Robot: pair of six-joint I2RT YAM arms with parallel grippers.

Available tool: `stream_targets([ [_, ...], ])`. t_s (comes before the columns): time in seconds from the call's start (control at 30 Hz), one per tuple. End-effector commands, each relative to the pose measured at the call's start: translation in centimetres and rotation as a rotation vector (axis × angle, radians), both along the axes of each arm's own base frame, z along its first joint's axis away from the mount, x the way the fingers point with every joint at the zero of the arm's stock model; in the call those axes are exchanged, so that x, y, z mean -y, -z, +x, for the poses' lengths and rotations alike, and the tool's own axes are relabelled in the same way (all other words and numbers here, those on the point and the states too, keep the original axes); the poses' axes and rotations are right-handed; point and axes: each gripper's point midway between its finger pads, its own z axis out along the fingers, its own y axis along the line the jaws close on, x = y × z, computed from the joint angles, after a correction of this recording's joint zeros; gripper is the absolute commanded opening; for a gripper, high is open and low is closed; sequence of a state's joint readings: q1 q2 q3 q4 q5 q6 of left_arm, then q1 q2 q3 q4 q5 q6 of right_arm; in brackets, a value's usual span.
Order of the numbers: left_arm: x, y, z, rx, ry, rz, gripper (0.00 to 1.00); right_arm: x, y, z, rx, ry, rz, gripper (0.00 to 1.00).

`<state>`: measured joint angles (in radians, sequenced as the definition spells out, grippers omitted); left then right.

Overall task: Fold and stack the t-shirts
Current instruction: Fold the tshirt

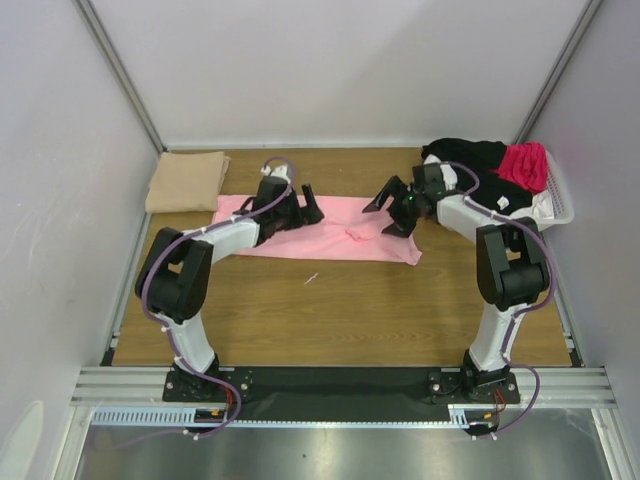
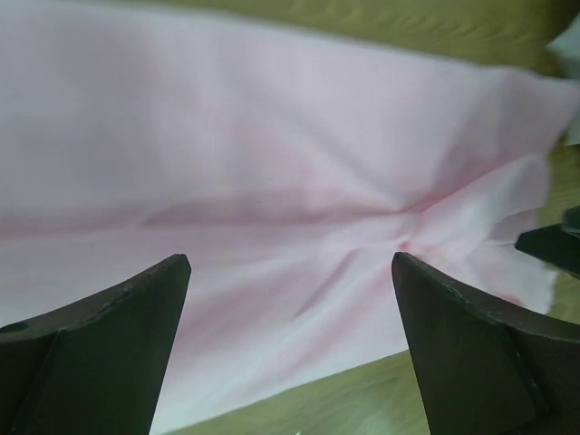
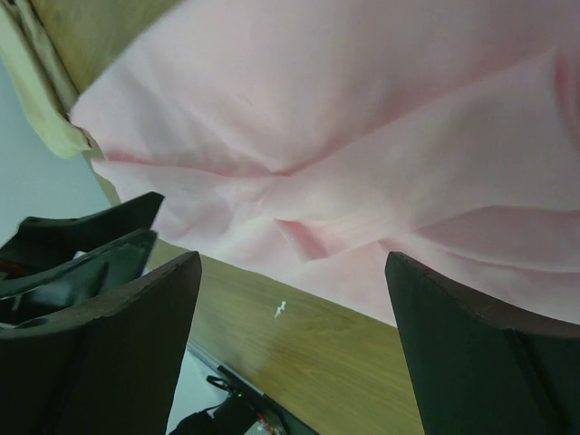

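Lying across the middle of the table (image 1: 350, 310), the pink shirt (image 1: 340, 240) is folded into a long band that runs left to right, with a puckered knot of creases near its centre. The left gripper (image 1: 305, 212) hangs over the left part of the band, its fingers spread wide and holding nothing. The left wrist view shows the left gripper (image 2: 290, 258) with pink shirt (image 2: 272, 163) filling the gap between the two dark tips, and wood along the near edge. The right gripper (image 1: 388, 215) sits over the right part of the band, facing the left one, its fingers also spread wide and empty. In the right wrist view the right gripper (image 3: 293, 258) frames the pink shirt (image 3: 362, 136) and its near edge. Whether any fingertip touches the cloth cannot be told. The two grippers are near each other but apart, with the creased centre between them. A tan shirt (image 1: 187, 180) lies folded at the far left corner, just beside the band's left end. At the far right a basket (image 1: 560, 205) holds a black shirt (image 1: 465, 160) and a magenta shirt (image 1: 525, 165), heaped unfolded. A small white scrap (image 1: 311, 277) lies on bare wood just in front of the band.
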<state>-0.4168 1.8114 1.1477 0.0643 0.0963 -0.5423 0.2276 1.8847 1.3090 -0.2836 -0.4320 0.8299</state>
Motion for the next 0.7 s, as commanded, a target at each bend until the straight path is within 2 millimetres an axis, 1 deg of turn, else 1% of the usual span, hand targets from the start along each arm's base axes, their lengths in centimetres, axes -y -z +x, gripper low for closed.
stream_targets([
  [0.0, -0.8, -0.9, -1.2, -0.003, -0.09, -0.056, 1.0, -1.9, -0.6, 0.4, 0.041, 0.063, 0.06, 0.89],
  [0.03, -1.1, -0.3, -1.9, -0.019, -0.099, -0.058, 1.0, -1.9, 0.3, -0.2, 0.018, 0.072, 0.06, 0.9],
  [0.07, -1.4, -0.1, -2.1, -0.02, -0.114, -0.056, 1.0, -1.9, 0.7, -0.2, 0.002, 0.096, 0.067, 0.89],
  [0.1, -1.6, 0.6, -2.5, -0.036, -0.131, -0.061, 1.0, -2.1, 0.6, 0.0, 0.016, 0.102, 0.081, 0.89],
  [0.17, -2.0, 1.0, -2.6, -0.037, -0.15, -0.057, 1.0, -2.1, 1.5, -0.4, -0.001, 0.115, 0.087, 0.89],
  [0.27, -2.0, 1.1, -2.4, -0.029, -0.15, -0.058, 1.0, -2.1, 2.0, -0.1, 0.014, 0.105, 0.08, 0.89],
  [0.37, -2.5, 0.6, -1.5, 0.016, -0.178, -0.038, 1.0, -2.1, 2.3, 0.0, 0.013, 0.104, 0.07, 0.88],
  [0.43, -3.2, 0.8, -0.9, 0.03, -0.206, -0.015, 1.0, -2.1, 2.2, 0.1, 0.019, 0.104, 0.063, 0.88],
  [0.47, -3.6, 1.4, -0.7, 0.019, -0.218, -0.007, 1.0, -1.9, 2.4, 0.1, 0.017, 0.111, 0.054, 0.88],
  [0.57, -4.4, 2.4, -0.3, 0.001, -0.241, -0.008, 1.0, -1.8, 2.5, 0.0, 0.019, 0.105, 0.036, 0.87],
  [0.6, -5.0, 2.8, 0.1, 0.0, -0.255, -0.01, 1.0, -1.6, 2.6, 0.0, 0.013, 0.106, 0.03, 0.88],
  [0.67, -5.7, 3.3, 0.3, -0.001, -0.269, -0.014, 1.0, -1.5, 2.8, -0.1, 0.009, 0.104, 0.022, 0.87],
])
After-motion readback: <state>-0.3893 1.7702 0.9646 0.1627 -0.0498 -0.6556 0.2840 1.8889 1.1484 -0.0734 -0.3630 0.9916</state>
